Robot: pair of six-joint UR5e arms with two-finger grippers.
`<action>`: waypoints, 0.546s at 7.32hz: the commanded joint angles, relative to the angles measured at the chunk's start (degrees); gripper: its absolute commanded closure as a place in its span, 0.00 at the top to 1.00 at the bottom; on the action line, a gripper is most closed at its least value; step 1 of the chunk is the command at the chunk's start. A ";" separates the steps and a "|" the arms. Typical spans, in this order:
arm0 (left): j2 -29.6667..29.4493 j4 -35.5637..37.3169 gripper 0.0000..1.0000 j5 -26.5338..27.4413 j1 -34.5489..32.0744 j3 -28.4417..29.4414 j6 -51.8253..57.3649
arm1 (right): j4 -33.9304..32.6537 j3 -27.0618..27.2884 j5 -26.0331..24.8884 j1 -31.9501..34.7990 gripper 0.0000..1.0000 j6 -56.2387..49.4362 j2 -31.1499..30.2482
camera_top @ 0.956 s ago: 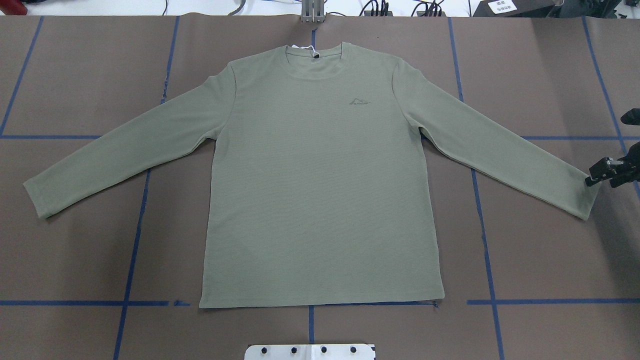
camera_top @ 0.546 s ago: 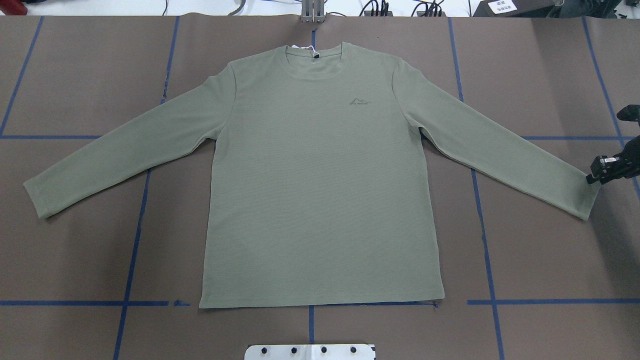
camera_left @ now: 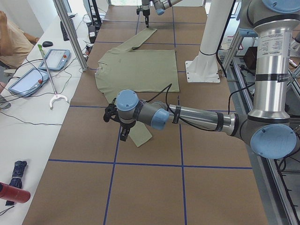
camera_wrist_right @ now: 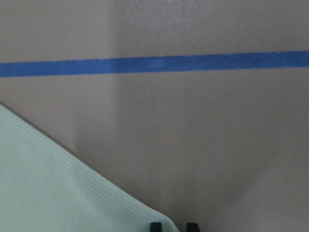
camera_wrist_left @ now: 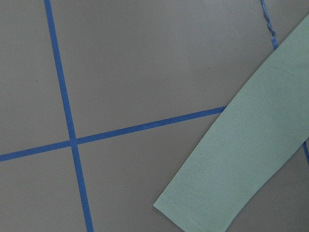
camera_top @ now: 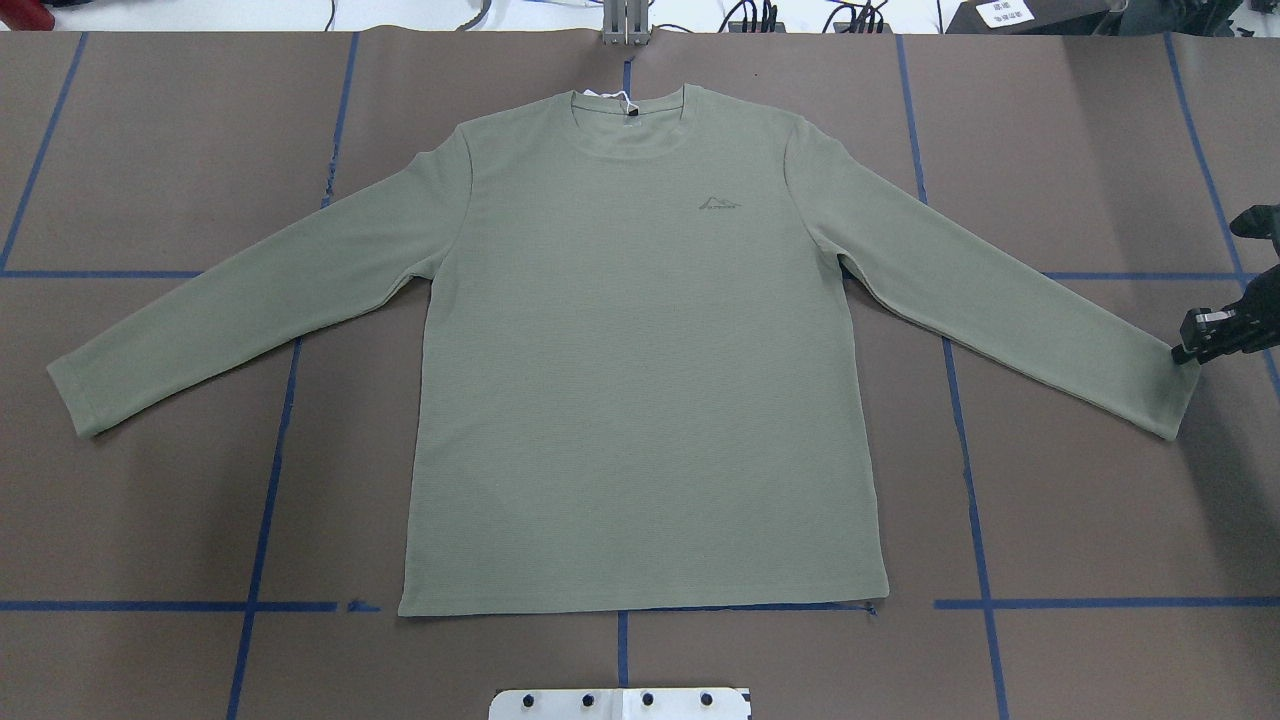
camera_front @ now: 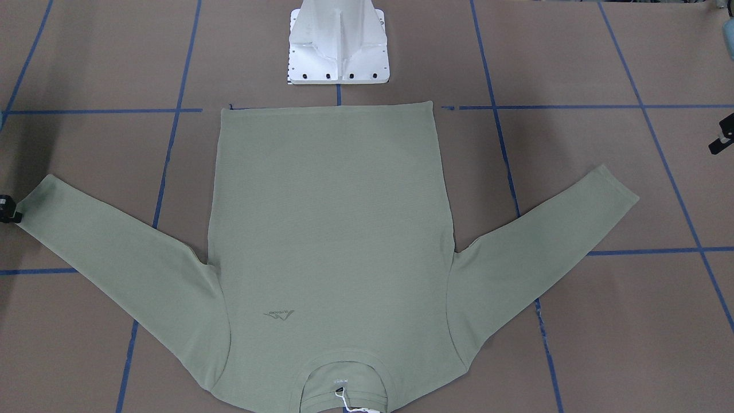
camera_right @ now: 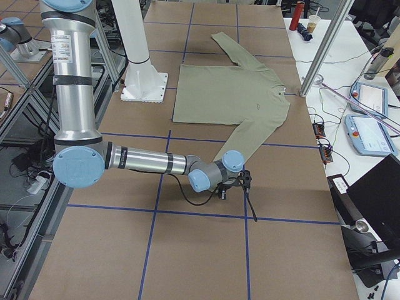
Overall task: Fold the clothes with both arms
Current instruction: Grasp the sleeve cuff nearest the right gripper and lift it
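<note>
The shirt (camera_top: 640, 380) is soft knit cloth, matt, with a fine waffle-like grain. The grain shows best in the sleeve end (camera_wrist_right: 72, 183), which reaches right up to the right gripper's (camera_wrist_right: 174, 226) jaws. Ahead of those jaws the table cover (camera_wrist_right: 193, 145) is dull brown and smooth, perhaps paper or thin felt. It is crossed by faintly shiny blue tape (camera_wrist_right: 154, 64). The right arm (camera_right: 147, 161) is satin silver metal with glossy light-blue caps (camera_right: 78, 167). The pedestal (camera_front: 338, 51) is white-painted metal.

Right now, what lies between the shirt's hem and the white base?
Only bare table and a short strip of blue tape, seen in the overhead view between shirt and base.
</note>
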 commanded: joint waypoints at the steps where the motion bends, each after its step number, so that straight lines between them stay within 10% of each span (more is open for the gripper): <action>1: 0.01 0.00 1.00 0.00 0.00 -0.08 0.00 | 0.15 0.46 0.31 0.10 0.00 0.01 -0.38; 4: 0.01 0.00 1.00 -0.17 0.00 -0.70 -0.09 | -0.55 11.24 5.31 -0.34 0.00 14.07 2.58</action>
